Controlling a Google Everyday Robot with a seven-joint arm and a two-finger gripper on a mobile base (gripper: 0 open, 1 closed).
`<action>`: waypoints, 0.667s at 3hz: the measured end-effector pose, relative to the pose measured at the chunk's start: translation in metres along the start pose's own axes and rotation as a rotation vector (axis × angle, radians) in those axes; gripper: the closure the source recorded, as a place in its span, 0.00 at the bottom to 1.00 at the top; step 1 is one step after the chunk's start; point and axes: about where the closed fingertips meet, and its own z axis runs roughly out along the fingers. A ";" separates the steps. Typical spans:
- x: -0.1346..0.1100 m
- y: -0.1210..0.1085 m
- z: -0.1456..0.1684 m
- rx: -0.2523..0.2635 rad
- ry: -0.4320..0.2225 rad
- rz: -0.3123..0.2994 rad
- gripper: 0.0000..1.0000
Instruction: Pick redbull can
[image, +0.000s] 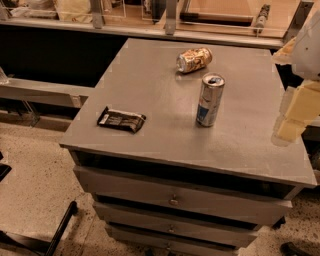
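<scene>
The redbull can (209, 100) stands upright on the grey cabinet top (150, 85), right of centre. It is tall and slim, silver and blue with a red mark and a silver top. My gripper (290, 117) hangs at the right edge of the camera view, over the right side of the cabinet top. It is to the right of the can and apart from it, with nothing in it that I can see.
A shorter gold and tan can (194, 60) lies on its side behind the redbull can. A black snack wrapper (121, 119) lies near the front left corner. Several drawers (172, 197) sit below the top. A shelf rail (150, 31) runs behind.
</scene>
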 end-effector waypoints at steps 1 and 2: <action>-0.001 0.000 0.000 0.002 -0.003 0.000 0.00; -0.024 -0.017 0.011 0.012 -0.086 -0.018 0.00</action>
